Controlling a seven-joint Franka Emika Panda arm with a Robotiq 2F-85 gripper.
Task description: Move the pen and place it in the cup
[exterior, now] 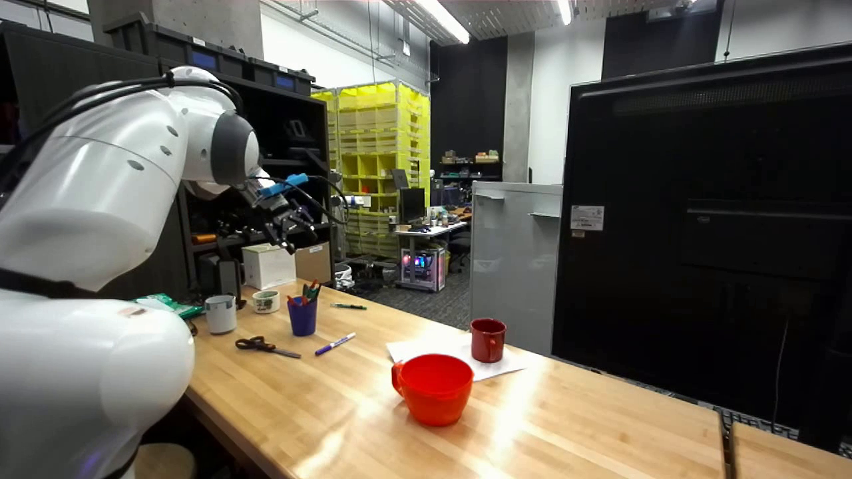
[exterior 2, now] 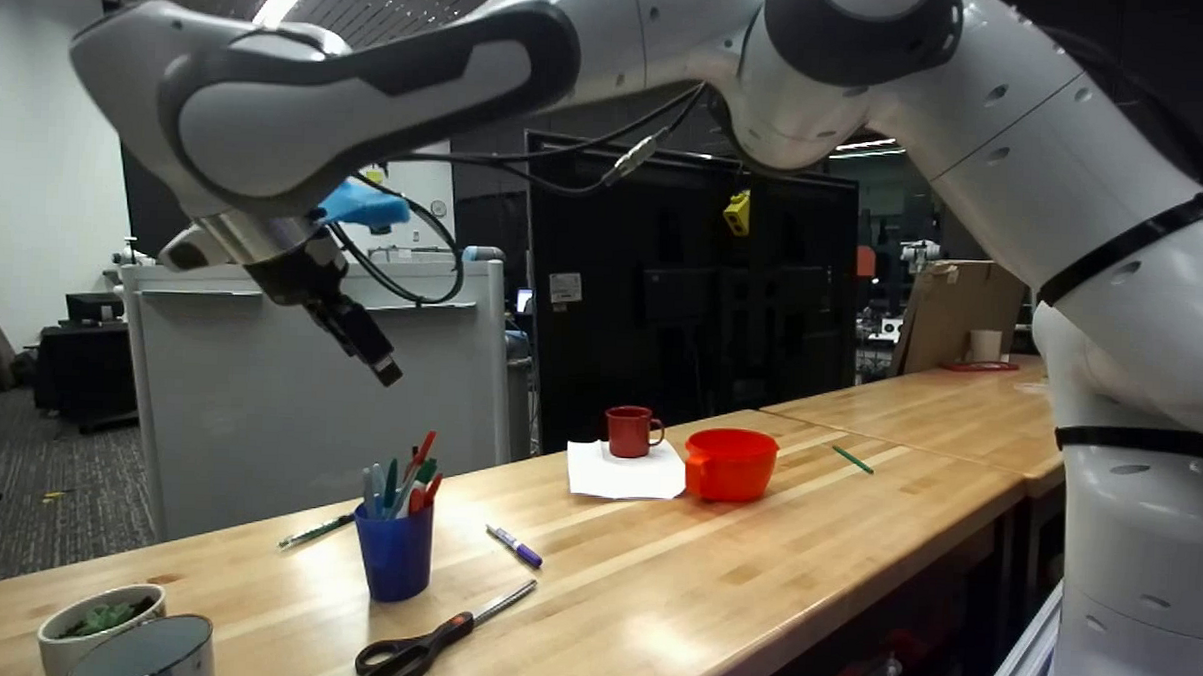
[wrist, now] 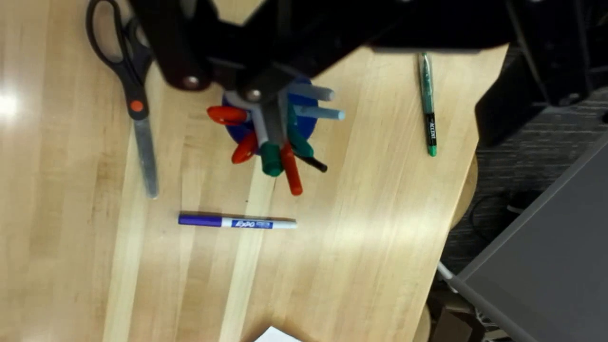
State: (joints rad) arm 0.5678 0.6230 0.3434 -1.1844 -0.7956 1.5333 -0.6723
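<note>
My gripper (exterior: 298, 241) hangs in the air above the blue cup (exterior 2: 394, 556), in both exterior views. In the wrist view its two fingers stand wide apart, nothing held, and one covers part of that cup. Several pens and markers lean in the cup, among them a thin red pen (wrist: 291, 169). A purple-and-white marker (wrist: 237, 221) lies on the table beside the cup; a green pen (wrist: 427, 102) lies near the table's edge. Farther along, a thin green stick (exterior 2: 852, 459) rests past the red bowl. Which pen the task means I cannot tell.
Black scissors (exterior 2: 431, 644) lie near the cup. A grey mug (exterior: 220, 314) and a small plant pot (exterior: 266, 301) stand behind. The handled red bowl (exterior: 436, 392) sits beside white paper (exterior 2: 622, 479) bearing a dark red mug (exterior 2: 628, 431). A black screen (exterior: 705, 239) stands beyond the table.
</note>
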